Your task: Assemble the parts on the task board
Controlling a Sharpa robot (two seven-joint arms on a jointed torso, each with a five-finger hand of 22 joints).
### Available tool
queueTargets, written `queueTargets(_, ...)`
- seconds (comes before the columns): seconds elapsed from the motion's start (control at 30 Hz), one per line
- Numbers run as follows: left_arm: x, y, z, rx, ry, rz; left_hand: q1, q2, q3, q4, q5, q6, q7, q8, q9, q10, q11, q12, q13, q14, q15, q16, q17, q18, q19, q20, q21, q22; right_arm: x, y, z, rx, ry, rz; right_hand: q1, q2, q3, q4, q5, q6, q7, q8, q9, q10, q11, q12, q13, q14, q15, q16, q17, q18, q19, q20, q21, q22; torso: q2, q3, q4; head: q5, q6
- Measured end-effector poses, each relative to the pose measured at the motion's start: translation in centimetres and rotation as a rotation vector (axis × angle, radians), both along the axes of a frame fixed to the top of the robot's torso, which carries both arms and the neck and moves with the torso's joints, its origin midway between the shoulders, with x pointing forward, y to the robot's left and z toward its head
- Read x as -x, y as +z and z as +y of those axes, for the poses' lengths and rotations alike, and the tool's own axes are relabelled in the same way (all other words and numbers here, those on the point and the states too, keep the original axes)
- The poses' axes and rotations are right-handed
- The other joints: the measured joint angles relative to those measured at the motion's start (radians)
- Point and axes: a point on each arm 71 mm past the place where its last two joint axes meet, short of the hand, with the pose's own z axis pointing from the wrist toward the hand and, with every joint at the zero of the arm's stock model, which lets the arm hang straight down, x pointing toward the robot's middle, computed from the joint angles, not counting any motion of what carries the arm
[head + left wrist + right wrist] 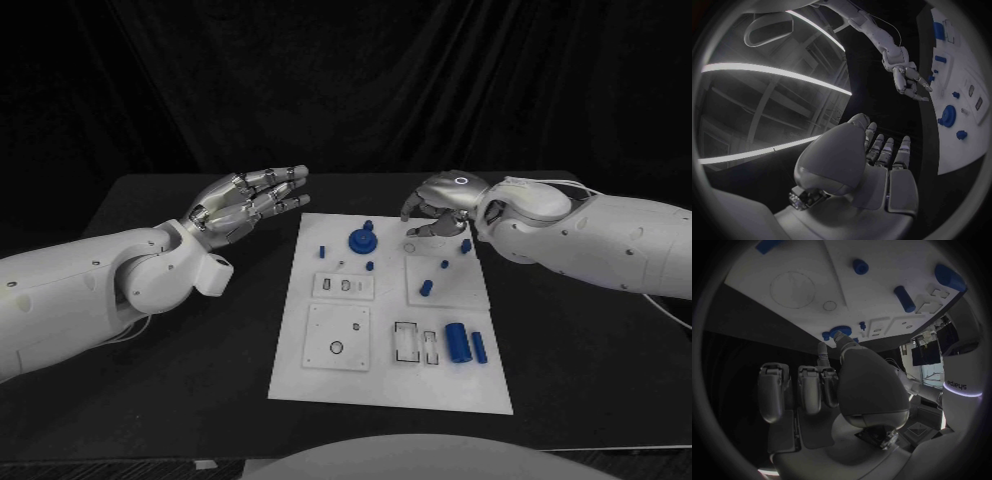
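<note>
My right robot hand (440, 207) hovers over the far edge of the white flat task board (325, 375), fingers curled downward, nothing in them. My left robot hand (248, 204) hangs spread and empty beside it. The round blue plastic knob part (362, 240) stands close; I fear my fingertips could knock it aside.
</note>
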Motion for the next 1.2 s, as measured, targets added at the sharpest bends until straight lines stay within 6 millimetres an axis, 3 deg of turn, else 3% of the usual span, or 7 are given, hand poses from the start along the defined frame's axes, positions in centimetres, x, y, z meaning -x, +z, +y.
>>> queueTargets(0.2, 0.0, -0.3, 0.0, -0.002, 0.001, 0.006, -0.001, -0.001, 0.000, 0.000, 0.000, 0.000, 0.000, 0.000, 0.000, 0.000, 0.000, 0.000, 0.000, 0.000, 0.000, 0.000, 0.000, 0.000, 0.000, 0.000, 0.000, 0.000, 0.6, 0.9, -2.7, -0.034, -0.038, -0.028, -0.012, -0.012, -0.017, 0.047, -0.065, 0.020, -0.020, -0.038, -0.052, -0.013, -0.023, -0.254, 0.000, 0.001, -0.023, -0.121, 0.000, 0.016, -0.002, -0.019, -0.078, 0.000, 0.000, 0.0001, -0.0007, -0.002, 0.005)
queueTargets(0.37, 0.2, -1.0, 0.0, -0.002, 0.000, 0.019, -0.001, -0.001, 0.003, -0.003, 0.000, 0.000, 0.000, 0.000, 0.000, 0.000, 0.000, 0.000, 0.000, 0.000, 0.000, 0.000, 0.000, 0.000, 0.000, 0.000, 0.000, 0.000, 1.1, 1.2, -4.9, -0.096, -0.076, -0.023, -0.033, -0.031, -0.029, 0.059, -0.037, 0.047, -0.032, -0.039, -0.058, 0.000, -0.032, -0.118, 0.001, 0.001, -0.042, -0.182, 0.000, 0.001, 0.000, -0.035, 0.025, 0.001, -0.002, -0.0001, -0.0011, -0.008, 0.009)
queueTargets(0.63, 0.3, -1.9, 0.2, -0.006, 0.003, 0.037, -0.001, -0.001, 0.005, -0.003, 0.000, -0.002, 0.002, 0.000, 0.000, 0.000, 0.000, 0.000, 0.000, 0.000, 0.001, 0.000, 0.000, 0.000, 0.000, 0.000, 0.000, 0.000, 2.0, -0.7, -8.1, -0.186, -0.152, 0.024, -0.049, -0.041, -0.029, 0.059, 0.002, 0.016, -0.038, -0.052, -0.069, 0.004, -0.036, -0.115, 0.001, 0.001, -0.048, -0.183, 0.000, -0.001, 0.000, -0.042, 0.041, 0.001, -0.009, -0.0012, -0.0047, -0.017, 0.011)
queueTargets(0.83, 0.2, -3.0, 0.6, -0.013, 0.020, 0.052, -0.028, -0.028, 0.056, -0.010, 0.000, -0.124, -0.094, -0.035, -0.012, -0.018, 0.036, -0.005, 0.000, -0.009, 0.027, 0.007, 0.000, -0.016, 0.000, 0.000, 0.000, 0.000, 2.3, -2.7, -9.8, -0.214, -0.192, 0.044, -0.054, -0.046, -0.029, 0.059, -0.001, 0.002, -0.038, -0.060, -0.072, 0.000, -0.039, -0.115, 0.001, 0.001, -0.048, -0.177, 0.000, 0.000, 0.000, -0.042, 0.047, 0.001, -0.016, 0.0012, -0.0075, -0.020, 0.013)
queueTargets(1.03, 0.3, -3.8, 0.9, -0.012, 0.030, 0.059, -0.042, -0.041, 0.061, -0.014, -0.019, -0.215, -0.128, -0.060, -0.020, -0.017, 0.037, -0.013, -0.001, -0.010, 0.026, -0.001, 0.000, -0.016, -0.005, -0.005, -0.006, -0.002, 2.6, -3.9, -10.5, -0.240, -0.200, 0.053, -0.062, -0.054, -0.029, 0.059, -0.031, -0.021, -0.037, -0.069, -0.076, 0.000, -0.039, -0.115, 0.000, 0.001, -0.048, -0.173, 0.000, 0.000, 0.000, -0.042, 0.047, 0.000, -0.023, 0.0025, -0.0127, -0.018, 0.020)
queueTargets(1.1, 0.3, -4.0, 1.1, -0.012, 0.035, 0.060, -0.057, -0.046, 0.061, -0.014, -0.028, -0.273, -0.157, -0.075, -0.026, -0.029, 0.024, -0.035, -0.005, -0.019, 0.019, -0.014, -0.003, -0.016, -0.011, -0.004, -0.012, -0.002, 2.6, -4.2, -10.7, -0.247, -0.201, 0.052, -0.062, -0.054, -0.029, 0.059, -0.037, -0.023, -0.037, -0.069, -0.077, 0.000, -0.039, -0.115, 0.000, 0.001, -0.048, -0.173, 0.000, 0.000, 0.000, -0.042, 0.047, 0.000, -0.026, 0.0027, -0.0149, -0.014, 0.021)
queueTargets(1.2, 0.3, -4.2, 1.2, -0.011, 0.040, 0.061, -0.066, -0.046, 0.056, -0.019, -0.037, -0.394, -0.229, -0.103, -0.042, -0.041, -0.020, -0.079, -0.009, -0.029, 0.025, -0.034, -0.007, -0.016, -0.018, -0.004, -0.016, -0.004, 2.6, -4.5, -10.7, -0.255, -0.199, 0.053, -0.071, -0.050, -0.029, 0.059, -0.045, -0.031, -0.036, -0.072, -0.079, 0.000, -0.039, -0.115, 0.000, 0.001, -0.048, -0.173, 0.000, 0.000, 0.000, -0.042, 0.047, 0.000, -0.031, 0.0035, -0.0201, -0.006, 0.019)
